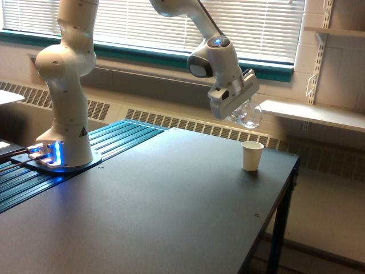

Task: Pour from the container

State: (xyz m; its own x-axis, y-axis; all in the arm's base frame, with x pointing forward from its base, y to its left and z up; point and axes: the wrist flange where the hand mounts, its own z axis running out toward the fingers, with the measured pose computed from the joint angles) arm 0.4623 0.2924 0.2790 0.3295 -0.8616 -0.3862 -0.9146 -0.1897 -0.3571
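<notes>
Here, in the upper right of the frame, the gripper (238,108) hangs above the black table (171,200) with its jaws clamped on the container (248,115), a clear rounded jar held tilted in the air. The jar sits just above and slightly left of the small white cup (251,156), which stands upright near the table's far right edge. The arm's white base (63,114) stands at the left of the frame.
</notes>
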